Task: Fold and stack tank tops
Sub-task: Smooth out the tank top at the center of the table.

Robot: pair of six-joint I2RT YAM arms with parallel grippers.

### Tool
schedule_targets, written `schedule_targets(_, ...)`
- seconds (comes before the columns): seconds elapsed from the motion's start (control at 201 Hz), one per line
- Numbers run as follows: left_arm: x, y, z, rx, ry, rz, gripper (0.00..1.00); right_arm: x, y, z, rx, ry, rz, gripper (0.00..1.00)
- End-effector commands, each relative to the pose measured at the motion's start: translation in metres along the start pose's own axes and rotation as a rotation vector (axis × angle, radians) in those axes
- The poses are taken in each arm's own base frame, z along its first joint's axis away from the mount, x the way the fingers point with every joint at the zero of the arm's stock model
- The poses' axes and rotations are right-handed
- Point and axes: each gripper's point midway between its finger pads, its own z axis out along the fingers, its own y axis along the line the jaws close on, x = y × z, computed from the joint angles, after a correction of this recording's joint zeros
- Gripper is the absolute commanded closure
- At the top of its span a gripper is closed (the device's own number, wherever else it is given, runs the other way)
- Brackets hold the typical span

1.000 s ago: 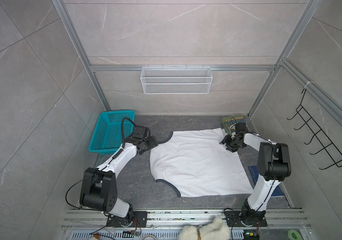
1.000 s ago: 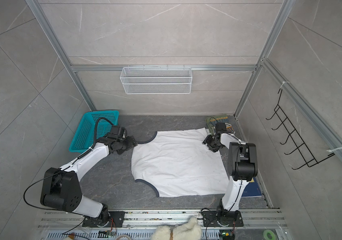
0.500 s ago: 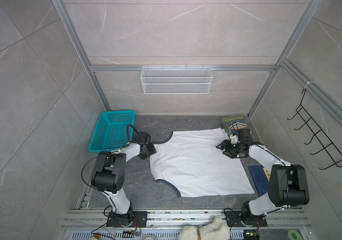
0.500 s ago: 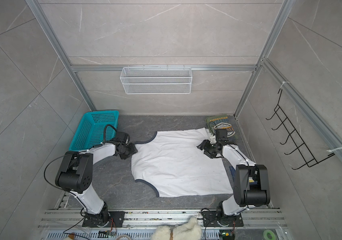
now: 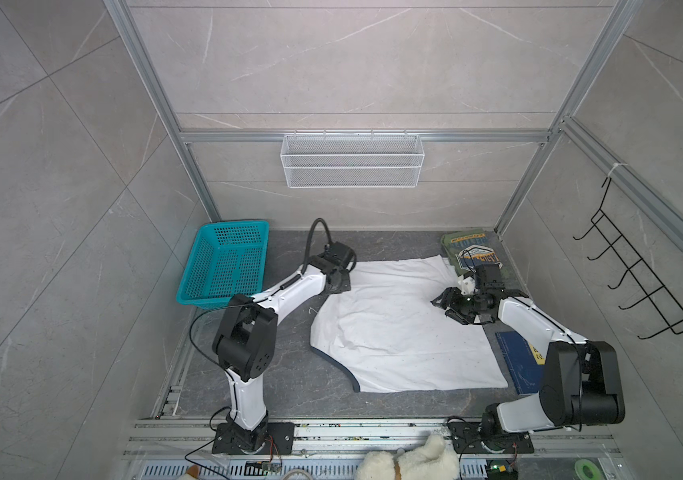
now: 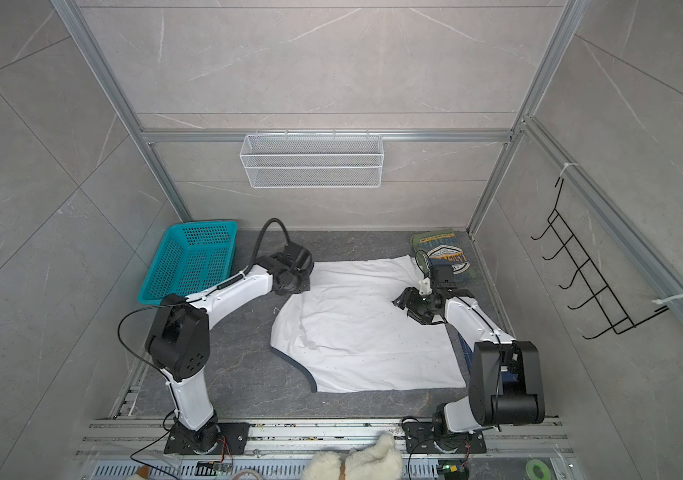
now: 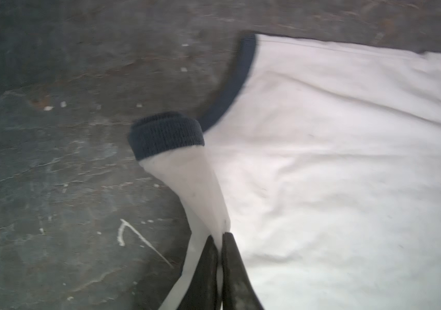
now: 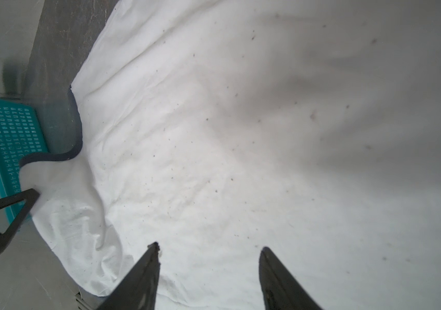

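Observation:
A white tank top (image 5: pixel 398 328) (image 6: pixel 364 332) with navy trim lies spread on the dark table. My left gripper (image 5: pixel 341 286) (image 7: pixel 220 236) is shut on its far-left shoulder strap (image 7: pixel 187 166), which is lifted and ends in a navy band. The same grip shows in the right wrist view, with the left fingers (image 8: pixel 12 204) against the raised strap. My right gripper (image 5: pixel 443 309) (image 8: pixel 210 245) hovers open over the right side of the white cloth (image 8: pixel 240 134), with nothing between its fingers. An olive green tank top (image 5: pixel 474 255) (image 6: pixel 443 253) lies folded at the back right corner.
A teal basket (image 5: pixel 223 270) (image 6: pixel 190 266) stands at the back left. A dark blue board (image 5: pixel 518 365) lies by the right arm's base. A white plush toy (image 5: pixel 406 463) sits on the front rail. A wire basket (image 5: pixel 352 160) and a black hook rack (image 5: pixel 639 282) hang on the walls.
My left gripper moved right onto the white top's strap, closed on it and raised it, bunching the left edge. My right gripper moved nearer and inward over the cloth, staying open.

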Motion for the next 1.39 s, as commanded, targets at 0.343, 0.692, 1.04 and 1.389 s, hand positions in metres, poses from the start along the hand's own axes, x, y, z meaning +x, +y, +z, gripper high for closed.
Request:
schedule_targets(0.343, 0.054, -0.097, -0.017, 0.137, 0.108, 0.18, 0.28, 0.008, -0.009, 0.0, 0.041, 0.014, -0.019, 0.39)
schedule_targets(0.692, -0.008, -0.018, 0.018, 0.206, 0.104, 0.037, 0.26, 0.007, -0.006, -0.001, 0.025, 0.007, -0.02, 0.39)
schedule_targets(1.04, -0.015, -0.023, 0.073, 0.155, 0.157, 0.067, 0.4, 0.011, -0.008, 0.0, 0.026, 0.011, -0.018, 0.39)
schedule_targets(1.389, -0.009, -0.024, 0.1, 0.127, 0.19, 0.081, 0.61, 0.012, -0.009, 0.002, 0.023, 0.019, -0.018, 0.39)
